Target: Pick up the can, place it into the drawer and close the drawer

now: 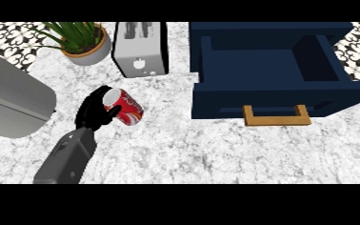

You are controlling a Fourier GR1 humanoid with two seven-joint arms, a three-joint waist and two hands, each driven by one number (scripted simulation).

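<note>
- The dark blue drawer (271,71) stands open at far right, nothing visible inside.
- A potted plant (79,40) sits far left.
- The left hand (94,110) curls around the red can (125,107) on the marble counter (211,148).

Can (125,106) on desk (211,148), left of centre, in the left robot hand (94,110). Toaster (141,47) behind it, potted plant (81,40) further left. Open drawer (271,76) at right.

The left hand (94,110) curls round the tilted red can (125,106) on the marble counter (211,152), well left of the open blue drawer (271,106).
</note>
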